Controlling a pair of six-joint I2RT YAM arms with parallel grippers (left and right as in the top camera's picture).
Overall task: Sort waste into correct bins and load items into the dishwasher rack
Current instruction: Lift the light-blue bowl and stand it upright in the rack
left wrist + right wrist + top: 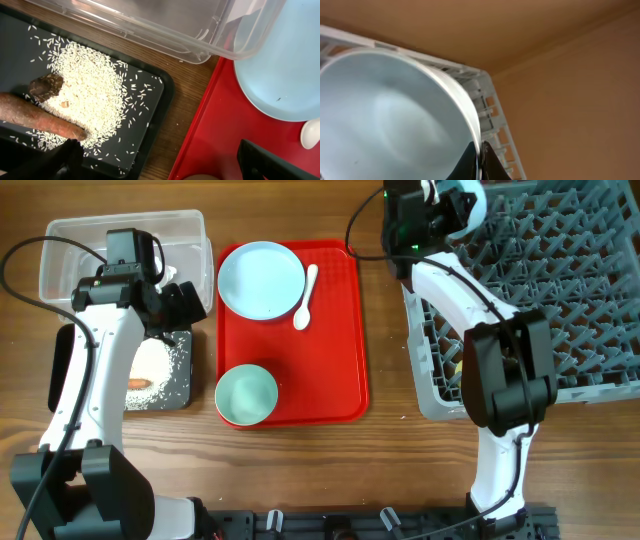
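Light blue bowl (385, 125) is tilted on edge at the upper right of the overhead view, over the far left corner of the dishwasher rack (560, 280). The right gripper (479, 152) holds it, fingers pinched narrow on the rim. In the right wrist view the bowl fills the left half of the frame, and the rack's pale corner lattice shows just behind its rim. The right arm runs up across the rack's left edge and hides the pegs there.

At the left of the overhead view, the left gripper (160, 167) hangs over the gap between the black tray (145, 150) and the red tray (225, 140). Its fingers are spread wide with nothing between them.

The black tray holds a spread of white rice grains (95, 95). A carrot-like stick (40, 119) lies across the grains, and a small brown lump (45, 85) sits just beside it. The clear tub (150, 25) stands just above the black tray in frame, and the left arm covers part of both in the overhead view.

On the red tray in the centre of the table (390, 470) are three things:
- the pale blue plate (260, 278) at the upper left
- the white spoon (305, 298) just beside the plate's right edge
- the mint green bowl (246, 395) at the lower left, well apart from both
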